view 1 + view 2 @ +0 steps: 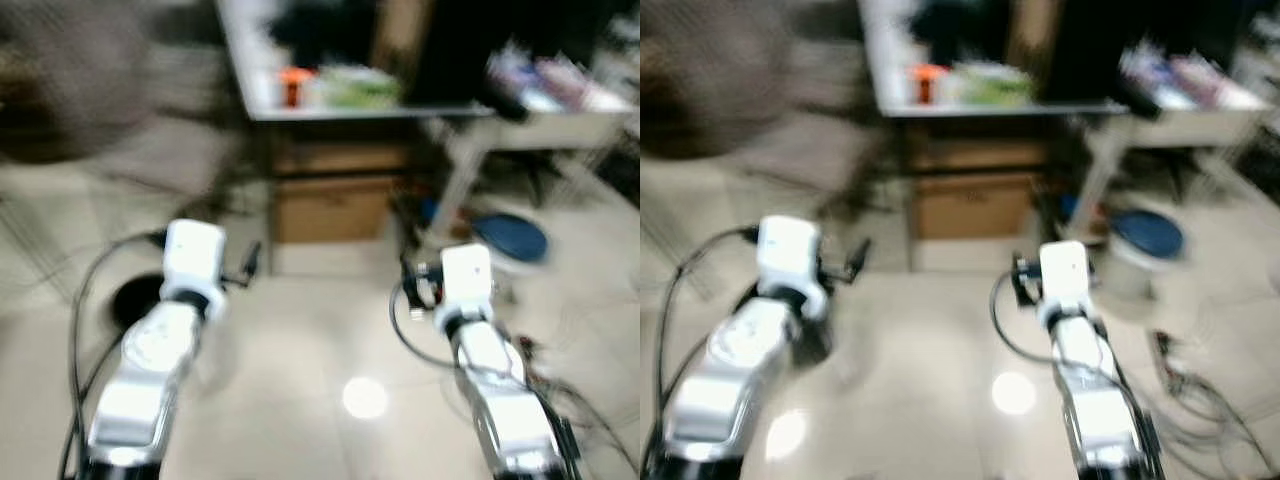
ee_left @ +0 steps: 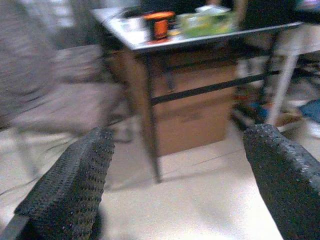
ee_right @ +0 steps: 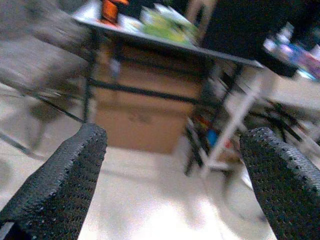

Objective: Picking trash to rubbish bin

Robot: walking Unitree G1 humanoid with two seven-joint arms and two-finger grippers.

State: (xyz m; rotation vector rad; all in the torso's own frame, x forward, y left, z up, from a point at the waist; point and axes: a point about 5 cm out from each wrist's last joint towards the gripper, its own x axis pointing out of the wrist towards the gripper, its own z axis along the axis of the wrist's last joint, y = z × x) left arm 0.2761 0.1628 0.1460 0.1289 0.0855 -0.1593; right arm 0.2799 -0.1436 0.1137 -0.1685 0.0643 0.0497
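Both head views are motion-blurred. Two silver metal arms reach forward over a glossy cream tiled floor (image 1: 300, 340).

The left pincer (image 2: 175, 165) is held released, its two black fingers (image 2: 75, 185) spread wide, each pad rubbery with a dimpled texture, nothing between them. The right pincer (image 3: 170, 170) is likewise released and empty, its pads of the same dimpled black rubber.

At 12 o'clock stands a grey flat-topped bench (image 1: 262, 108) on thin black metal legs. On it sit a small orange cylindrical container (image 1: 291, 86) and, just beside it, a crumpled green-and-white wrapper (image 1: 358, 88); finer detail cannot be told. A brown cardboard box (image 1: 330, 205) rests under the bench.

At 2 o'clock a round dark-blue lidded bin (image 1: 510, 238) stands on the floor, near a white bench leg (image 1: 455, 185).
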